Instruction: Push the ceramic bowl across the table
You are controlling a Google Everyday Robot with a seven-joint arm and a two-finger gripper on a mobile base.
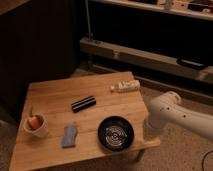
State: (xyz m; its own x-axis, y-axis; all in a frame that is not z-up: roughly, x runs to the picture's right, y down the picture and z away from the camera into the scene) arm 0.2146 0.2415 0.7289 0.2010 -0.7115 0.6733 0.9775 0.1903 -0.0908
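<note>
Showing pale rings inside, ceramic bowl [116, 134] sits beside closed claw [147, 130].

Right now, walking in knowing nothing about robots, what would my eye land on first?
Probably the white robot arm stretching in from the right, its end effector closed at the front right edge of the table. Next, the glossy black ceramic bowl just left of it, then the white cup with orange contents near the left edge.
</note>
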